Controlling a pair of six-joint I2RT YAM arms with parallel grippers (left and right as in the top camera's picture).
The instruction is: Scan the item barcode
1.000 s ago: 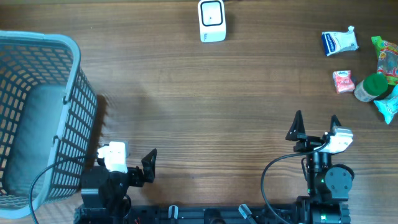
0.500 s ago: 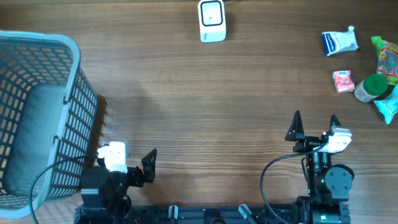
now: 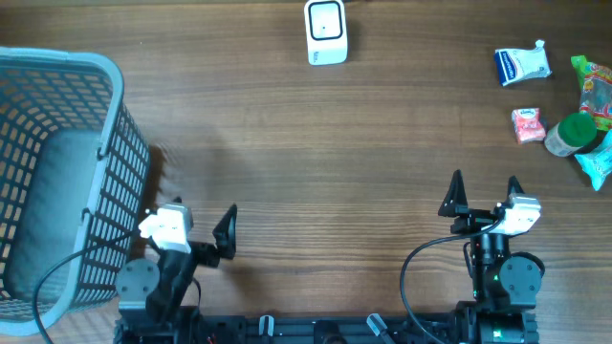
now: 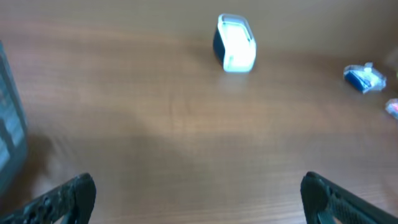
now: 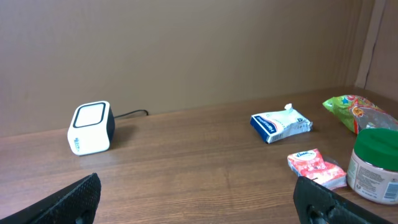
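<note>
The wooden table [image 3: 316, 143] carries a grey basket [image 3: 57, 59] at its left edge. At the near edge, the left claw [image 4: 196, 190] and the right claw [image 3: 485, 182] are both released, with nothing grasped. The white scanner [image 3: 325, 32] stands at the centre of the far edge. The goods lie at the right edge (well apart from both claws): green-lidded jar [image 3: 571, 134], blue-and-white packet [image 3: 521, 65], pink packet [image 3: 527, 124].

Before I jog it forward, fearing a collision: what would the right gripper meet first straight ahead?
Likely nothing: bare table ahead of the right gripper. The blue packet, just right of that line, might be clipped.
</note>
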